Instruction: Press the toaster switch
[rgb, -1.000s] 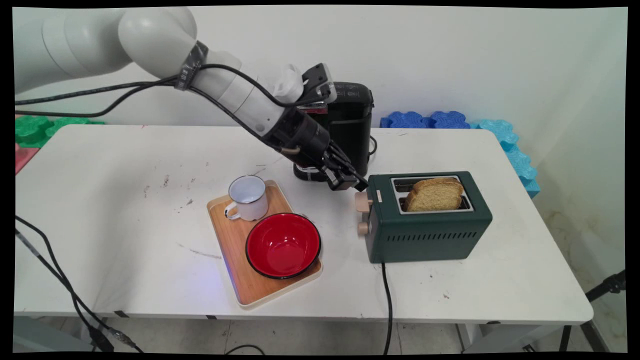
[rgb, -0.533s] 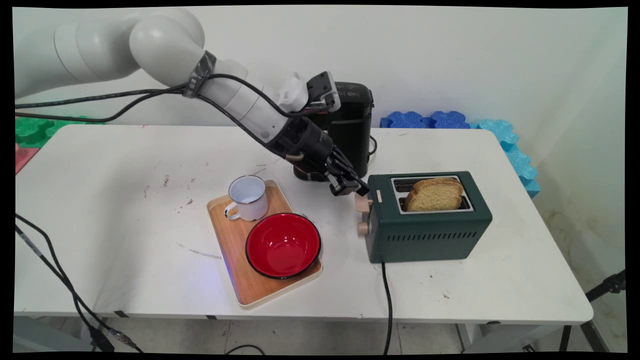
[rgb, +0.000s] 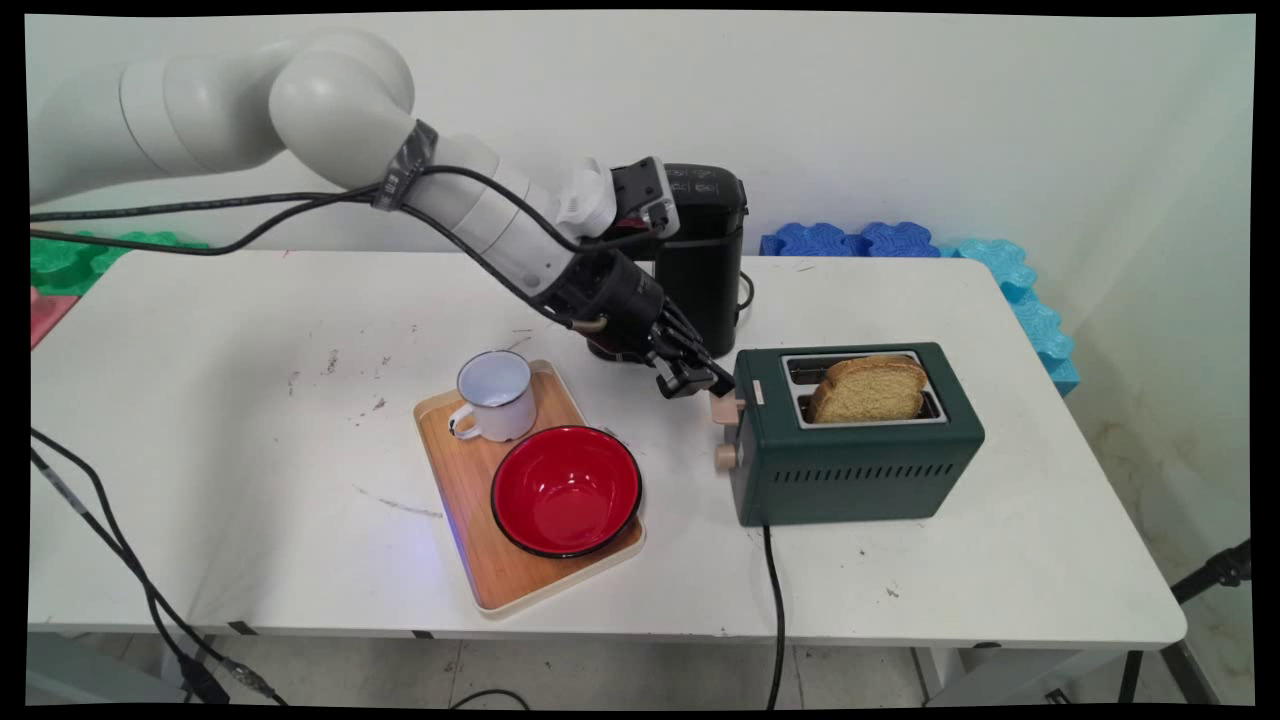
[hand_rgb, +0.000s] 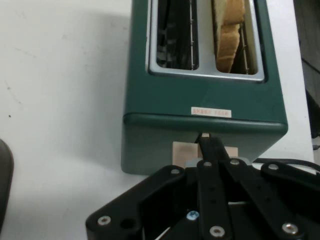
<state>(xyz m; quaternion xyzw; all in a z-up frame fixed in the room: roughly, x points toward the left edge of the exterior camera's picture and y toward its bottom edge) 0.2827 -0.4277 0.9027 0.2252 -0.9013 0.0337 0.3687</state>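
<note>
Gripper (rgb: 718, 383) sits at the left end face of the green toaster (rgb: 860, 450), fingers drawn together to a narrow tip with nothing between them. In the hand view the tip lies on the beige lever (hand_rgb: 186, 152) at the top of that end face; a second beige knob (rgb: 726, 457) lies lower on the same face. Toaster stands right of centre on the white table (rgb: 250, 480), its black cord (rgb: 776, 610) running off the near edge. One slice of bread (rgb: 866, 388) stands upright in the nearer slot; the farther slot is empty.

Left of the toaster: wooden tray (rgb: 462, 500) carrying a white enamel mug (rgb: 495, 396) at its far end and a red bowl (rgb: 566, 490) at its near end. Black coffee machine (rgb: 700, 260) stands behind the gripper, by the wall. Blue foam mats (rgb: 900, 240) lean at the far right corner, green ones (rgb: 70, 255) at far left.
</note>
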